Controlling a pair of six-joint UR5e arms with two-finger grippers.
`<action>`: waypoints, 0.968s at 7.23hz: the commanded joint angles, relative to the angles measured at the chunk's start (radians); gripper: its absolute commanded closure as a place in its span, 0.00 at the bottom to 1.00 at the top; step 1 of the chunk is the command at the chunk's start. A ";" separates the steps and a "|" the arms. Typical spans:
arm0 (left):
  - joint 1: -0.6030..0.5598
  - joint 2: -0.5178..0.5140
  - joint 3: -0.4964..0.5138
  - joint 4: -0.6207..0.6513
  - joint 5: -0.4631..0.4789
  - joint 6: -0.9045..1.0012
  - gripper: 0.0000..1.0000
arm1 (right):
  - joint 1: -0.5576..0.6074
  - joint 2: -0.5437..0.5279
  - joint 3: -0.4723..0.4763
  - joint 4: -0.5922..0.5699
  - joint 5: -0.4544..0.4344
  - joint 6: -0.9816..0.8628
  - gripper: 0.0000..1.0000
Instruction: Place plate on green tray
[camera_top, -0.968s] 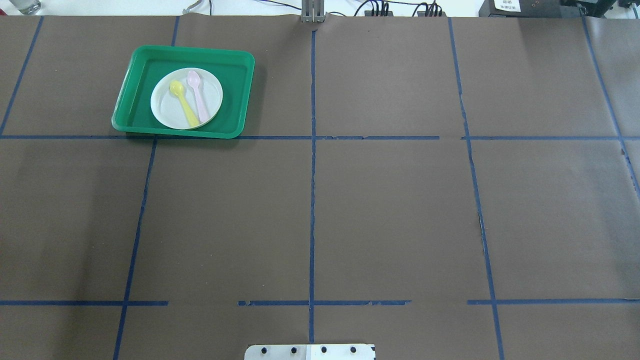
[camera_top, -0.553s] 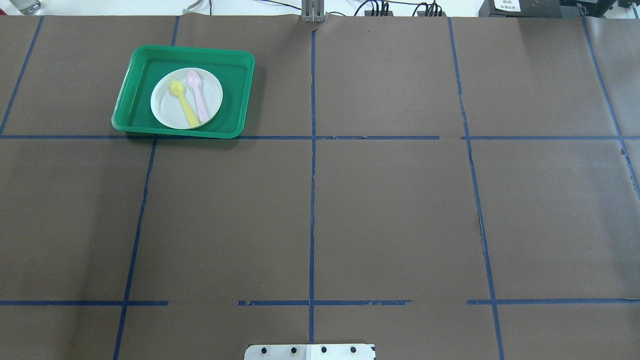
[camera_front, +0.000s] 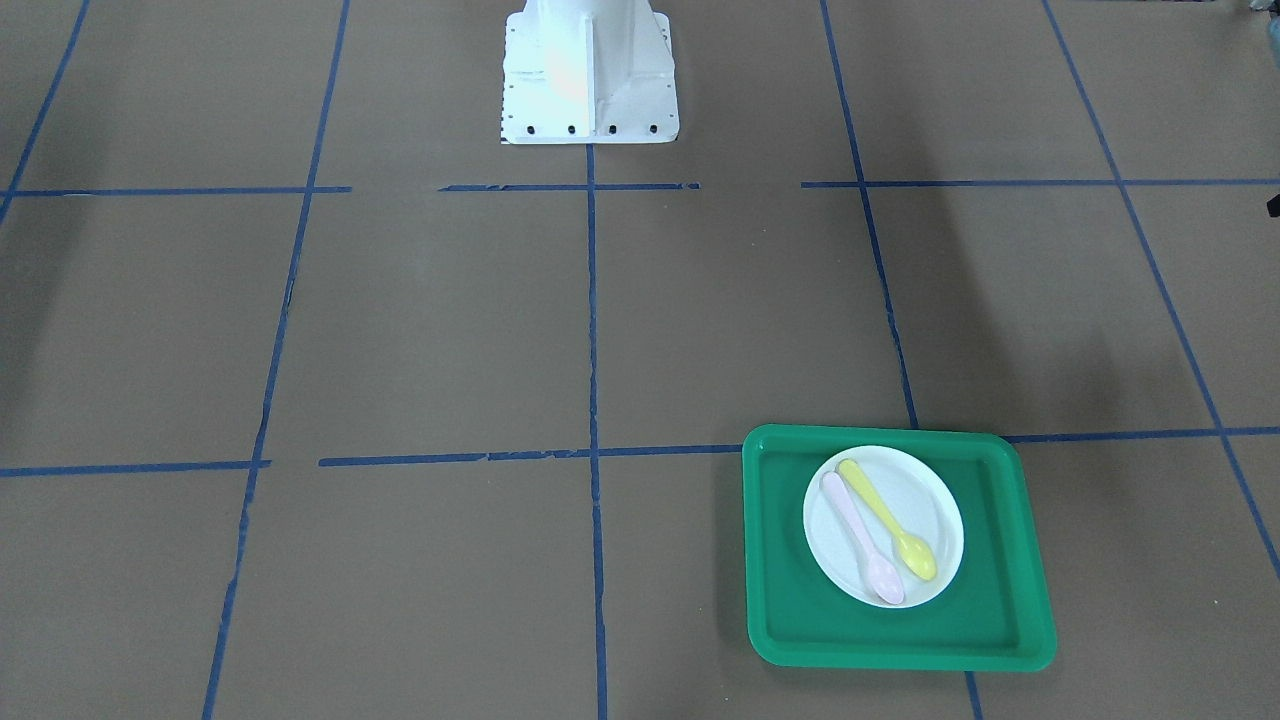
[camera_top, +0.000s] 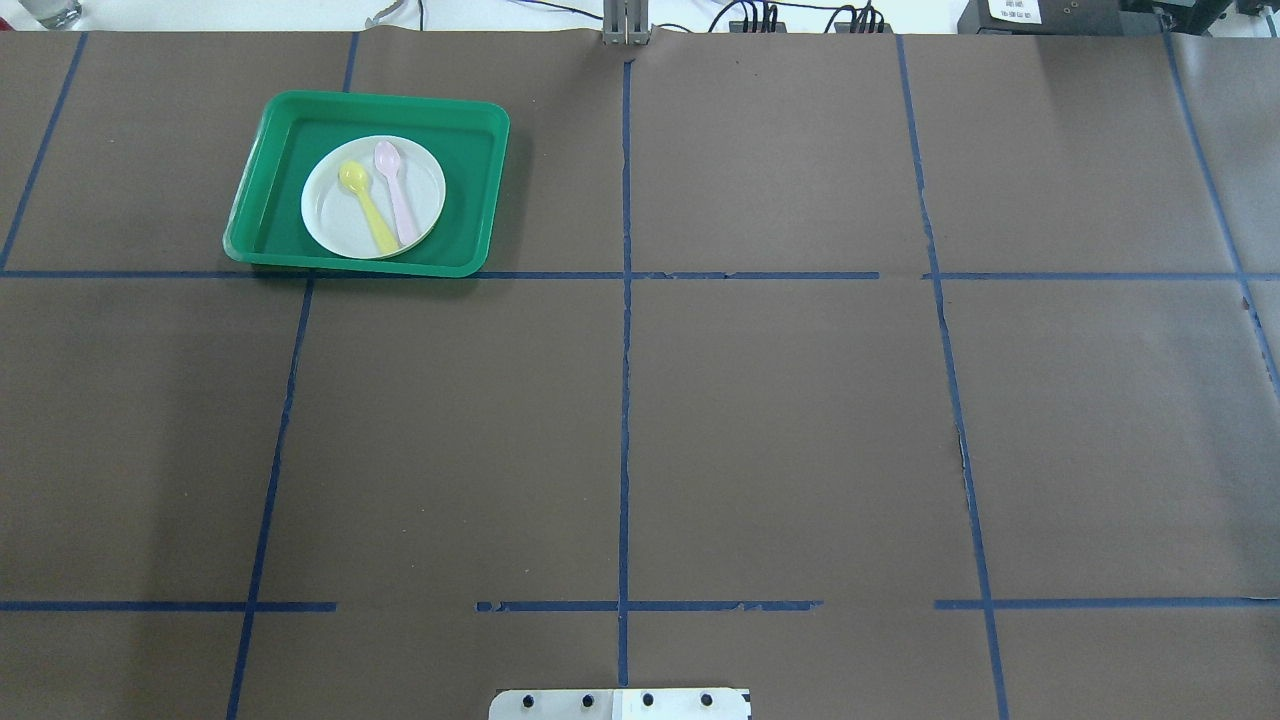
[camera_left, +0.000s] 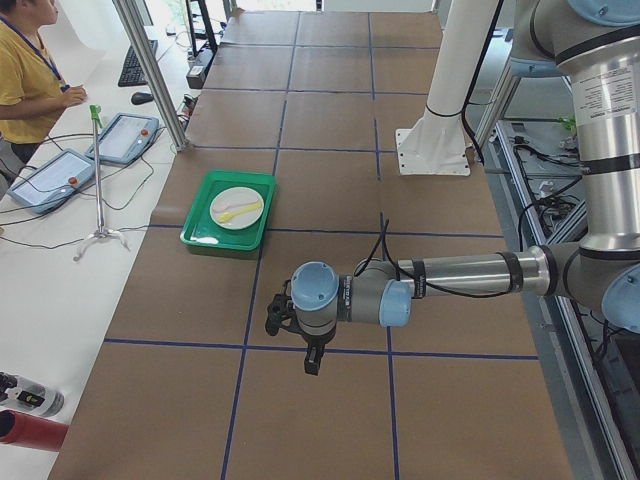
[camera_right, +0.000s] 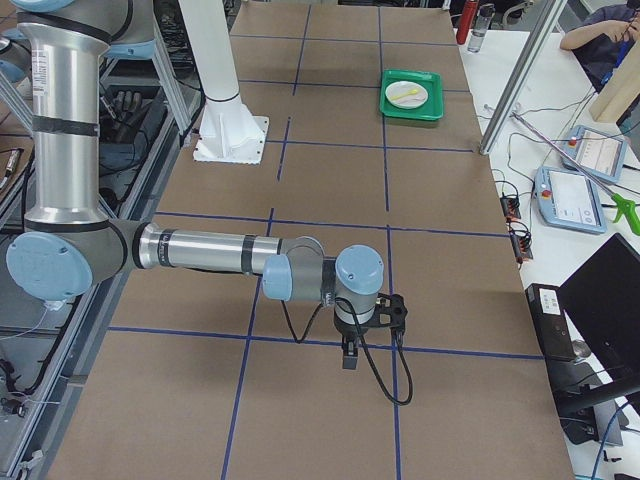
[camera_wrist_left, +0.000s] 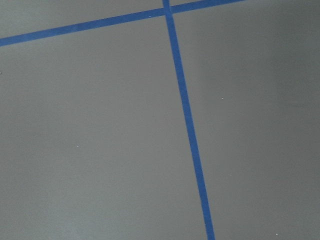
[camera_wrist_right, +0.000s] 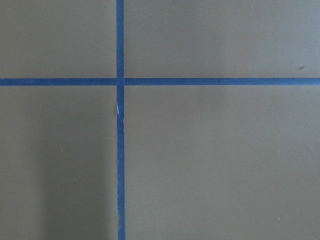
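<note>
The white plate (camera_top: 425, 190) sits inside the green tray (camera_top: 470, 140) at the table's far left; both also show in the front view, plate (camera_front: 925, 500) on tray (camera_front: 780, 560). A pale pink spoon (camera_top: 397, 195) and a yellow spoon (camera_top: 367, 210) lie on the plate. My left gripper (camera_left: 312, 360) hangs over bare table, well away from the tray, seen only in the left side view. My right gripper (camera_right: 350, 355) shows only in the right side view, far from the tray (camera_right: 432, 100). I cannot tell whether either is open or shut.
The brown table cover carries a blue tape grid. The robot's white base (camera_front: 590, 70) stands at the table's near edge. An operator (camera_left: 30, 70) sits beyond the far edge, with teach pendants (camera_left: 50, 175) and a metal pole (camera_left: 150, 70) nearby.
</note>
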 joint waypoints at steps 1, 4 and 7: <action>-0.002 -0.002 0.000 0.002 -0.001 0.001 0.00 | 0.000 0.001 0.000 0.000 0.000 0.000 0.00; -0.028 0.001 -0.015 0.018 -0.003 0.001 0.00 | 0.000 0.000 0.001 0.000 0.000 0.000 0.00; -0.080 -0.002 -0.018 0.061 -0.003 0.066 0.00 | 0.000 0.000 0.000 0.000 0.000 0.000 0.00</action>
